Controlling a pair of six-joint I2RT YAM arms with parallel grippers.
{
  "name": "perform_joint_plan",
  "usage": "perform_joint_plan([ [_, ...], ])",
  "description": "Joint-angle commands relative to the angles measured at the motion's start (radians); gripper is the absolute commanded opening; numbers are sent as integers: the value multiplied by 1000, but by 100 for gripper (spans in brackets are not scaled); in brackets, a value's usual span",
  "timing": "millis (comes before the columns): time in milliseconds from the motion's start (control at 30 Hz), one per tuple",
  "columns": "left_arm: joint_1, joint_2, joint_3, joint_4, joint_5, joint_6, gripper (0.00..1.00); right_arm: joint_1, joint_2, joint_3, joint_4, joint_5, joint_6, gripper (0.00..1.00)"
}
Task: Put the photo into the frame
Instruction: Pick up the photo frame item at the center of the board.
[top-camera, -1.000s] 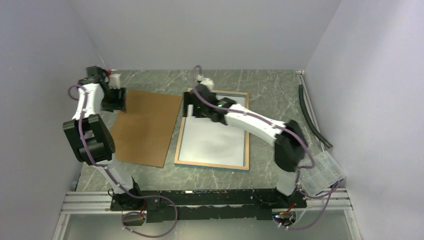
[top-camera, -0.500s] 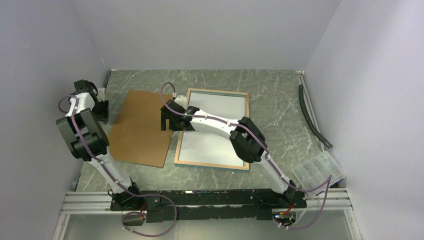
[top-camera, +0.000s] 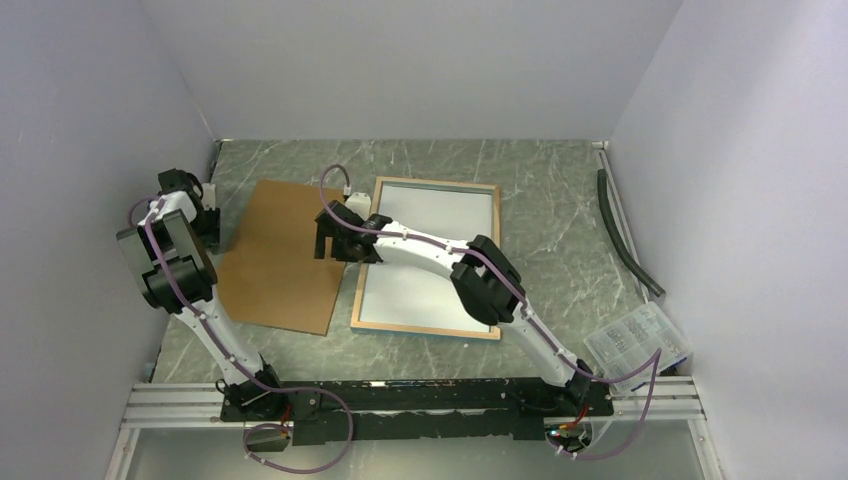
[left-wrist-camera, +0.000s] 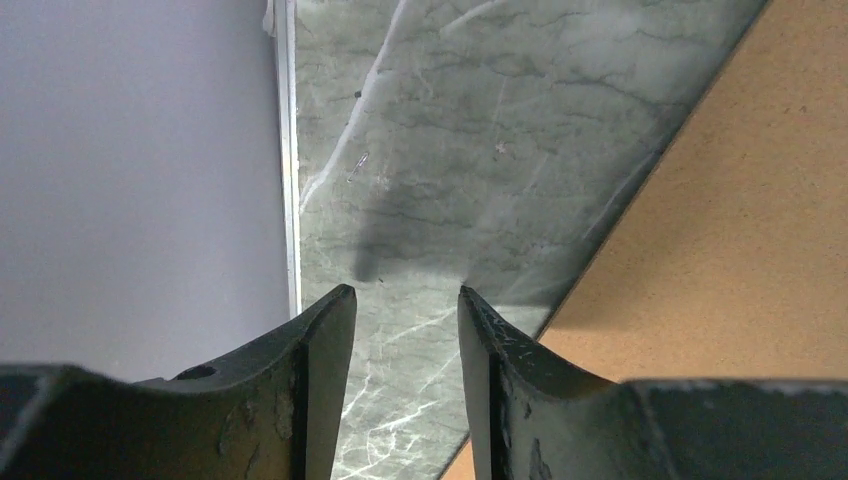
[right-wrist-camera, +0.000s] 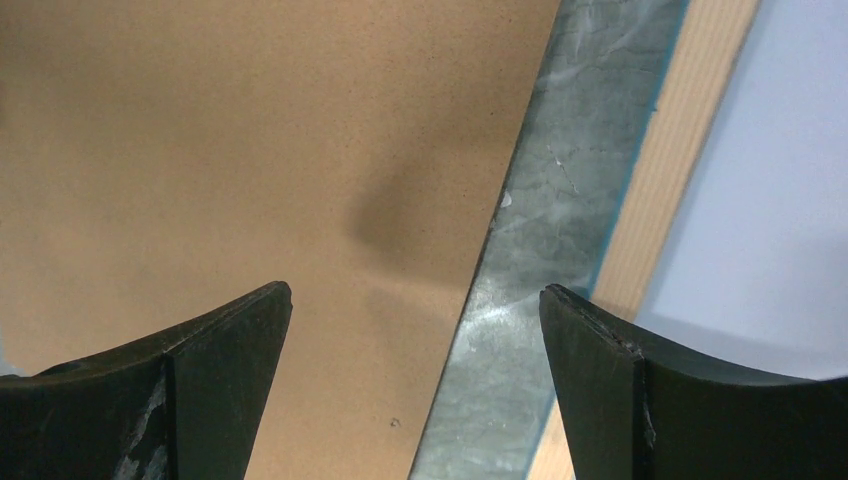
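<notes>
Now our right fingers (right-wrist-camera: 225, 360) stand spread wide with nothing between them, over the right edge of the flat brown rectangular backing board (right-wrist-camera: 200, 150). Just past that edge we see a strip of the green marbled bench (right-wrist-camera: 540, 230). Beyond it is the thin rectangular picture frame (right-wrist-camera: 680, 150), its pale wood rim facing up with a turquoise edge below it. A plain white sheet (right-wrist-camera: 780, 200) fills the frame; we cannot tell whether it is the photo's back. Our left fingers (left-wrist-camera: 320, 360) are only narrowly apart and hold nothing. They are over the bench by the board's left edge, near the grey wall (left-wrist-camera: 130, 150). From above, board and frame lie flat side by side with a slim gap between them, the frame on the right, mid-bench.
</notes>
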Motion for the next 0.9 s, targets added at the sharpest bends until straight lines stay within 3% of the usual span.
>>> perform_joint_plan([
  [0, -8, 14, -27, -29, 82, -16, 48, 0, 51, 42, -46, 17, 32, 100],
  [300, -35, 18, -70, -32, 93, -1, 46, 0, 98, 64, -20, -40, 65, 100],
  [467, -68, 27, -103, -40, 113, -1, 42, -12, 101, 35, 94, -154, 111, 100],
  [600, -77, 52, -104, -69, 162, -2, 33, -32, 90, 12, 167, -233, 167, 100],
  [867, -87, 113, -94, -135, 256, -1, 22, -66, -42, -149, 435, -348, 254, 100],
])
